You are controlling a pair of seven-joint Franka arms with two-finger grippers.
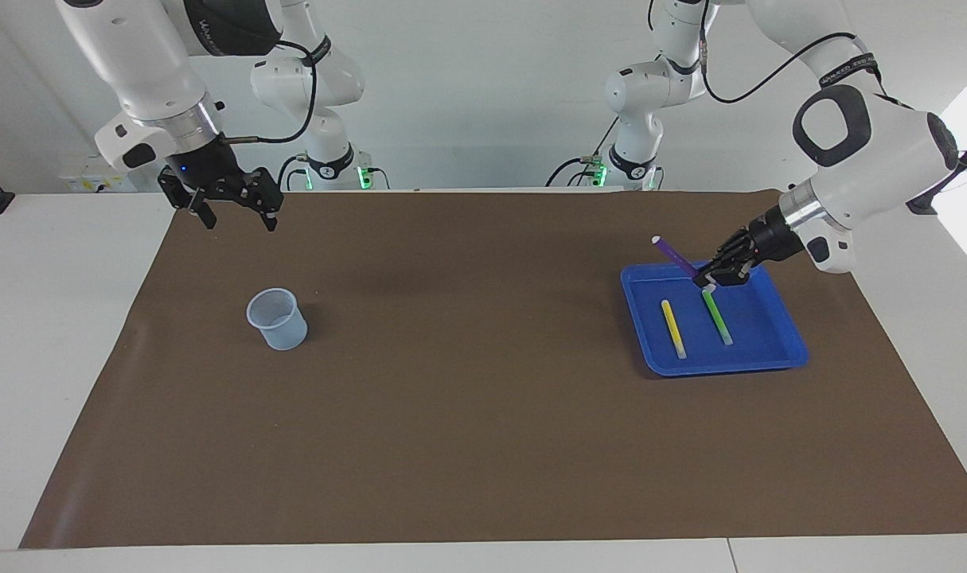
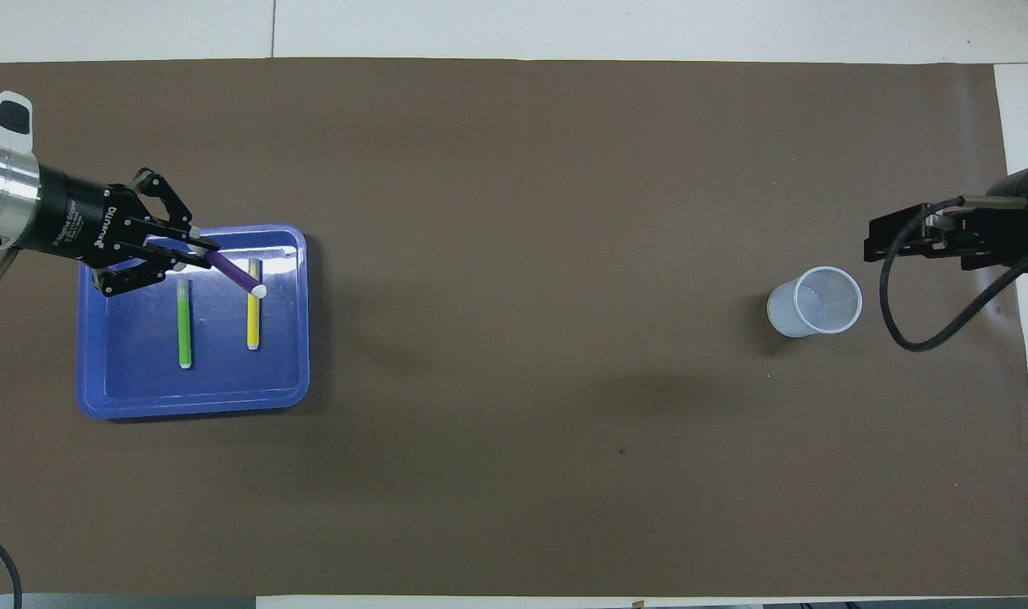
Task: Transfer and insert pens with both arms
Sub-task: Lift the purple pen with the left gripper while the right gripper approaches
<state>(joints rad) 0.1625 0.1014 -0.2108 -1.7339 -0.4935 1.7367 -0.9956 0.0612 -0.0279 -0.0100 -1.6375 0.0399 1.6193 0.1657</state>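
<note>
We see our left gripper [image 1: 710,280] clamped on the purple pen [image 1: 674,253] over the blue tray [image 1: 785,354]; our right gripper [image 1: 235,213] waits spread wide, holding nothing, above the desk [image 1: 483,446].

The purple pen's [image 1: 676,255] gripped end is hidden inside the left pincer [image 1: 710,280] — the pincer doesn't cover the green pen's [image 1: 719,318] tip.

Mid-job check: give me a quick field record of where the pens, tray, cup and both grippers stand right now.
left gripper: shut on purple pen, over the blue tray
purple pen: lifted off the tray, tilted, pale cap end free
green pen: lying in the tray
yellow pen: lying in the tray, beside the green pen, apart from it
blue tray: on the brown mat, toward the left arm's end
cup: upright on the mat, toward the right arm's end, no pen in it
right gripper: open, holding nothing, waiting up in the air
</note>
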